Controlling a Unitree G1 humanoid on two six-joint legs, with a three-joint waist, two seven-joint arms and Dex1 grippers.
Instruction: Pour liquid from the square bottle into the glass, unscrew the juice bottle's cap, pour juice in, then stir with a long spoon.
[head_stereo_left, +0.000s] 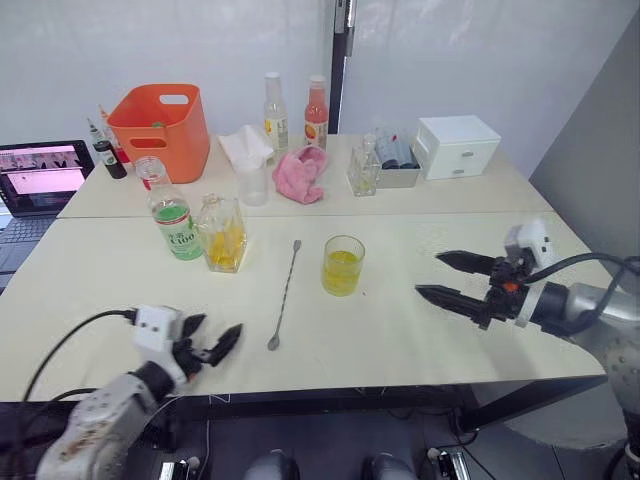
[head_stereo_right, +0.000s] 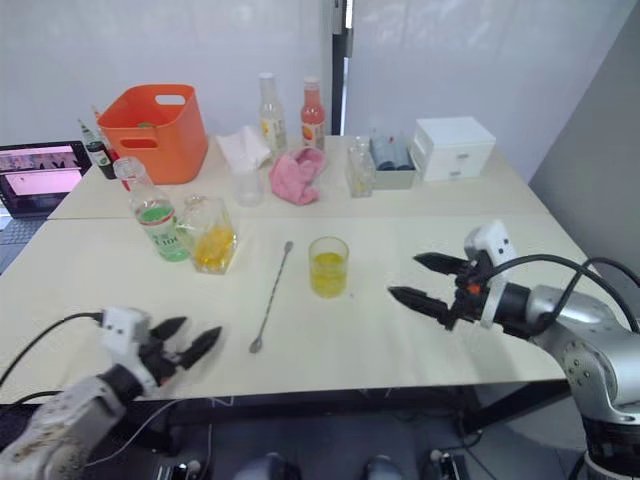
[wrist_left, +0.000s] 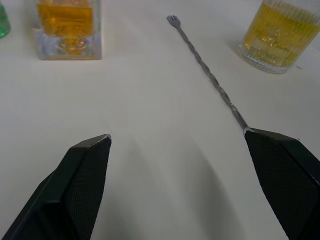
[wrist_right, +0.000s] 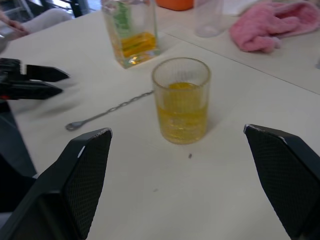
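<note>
— Beside the glass, what lies there from the head view?
— The long spoon to its left; the square bottle and juice bottle beyond. My right gripper and left gripper are spread, empty.
— Wrist views?
— My fingers gape.

The glass (half-full, yellow) stands beside the long spoon.
</note>
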